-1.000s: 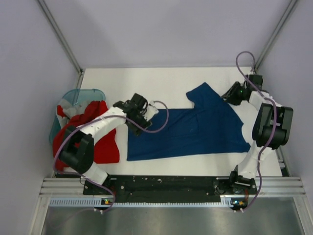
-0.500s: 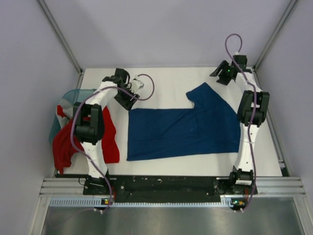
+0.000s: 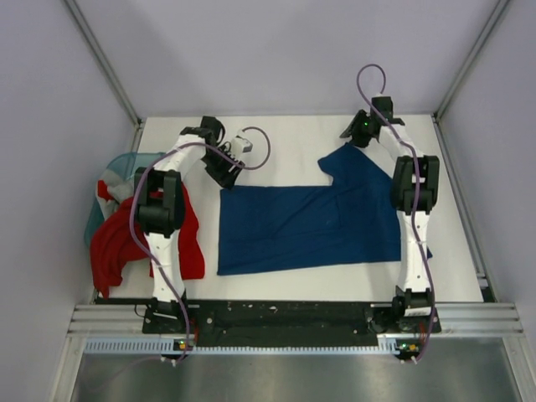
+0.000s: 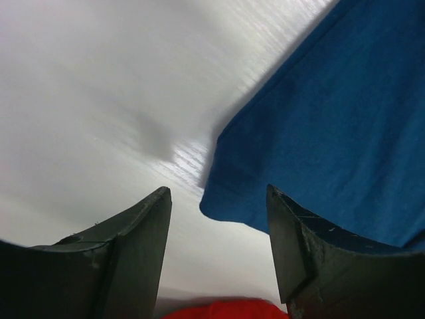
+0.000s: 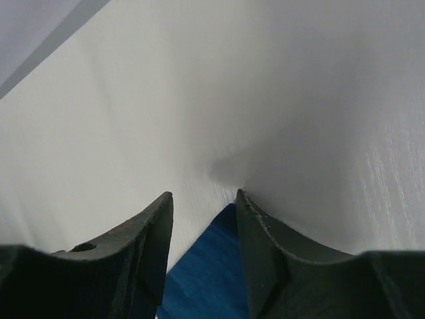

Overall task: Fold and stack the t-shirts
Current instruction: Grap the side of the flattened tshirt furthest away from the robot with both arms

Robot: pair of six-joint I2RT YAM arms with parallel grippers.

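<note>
Both arms reach far out across the bench (image 3: 293,134). The left hand (image 4: 216,193) tilts down with its fingers well apart and empty. The far left corner of the navy t-shirt (image 3: 310,222) lies just ahead of it, between the fingers. The right hand (image 5: 204,194) hovers low, fingers parted and gripping nothing, with the shirt's sleeve tip just beneath the gap. The red t-shirt (image 3: 117,243) lies heaped behind and left of the left hand, against the basket (image 3: 126,161).

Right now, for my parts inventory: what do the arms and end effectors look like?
The left arm and right arm have white links and black joints, each trailing a purple cable. The left end effector and right end effector have two dark wedge-shaped fingers.
</note>
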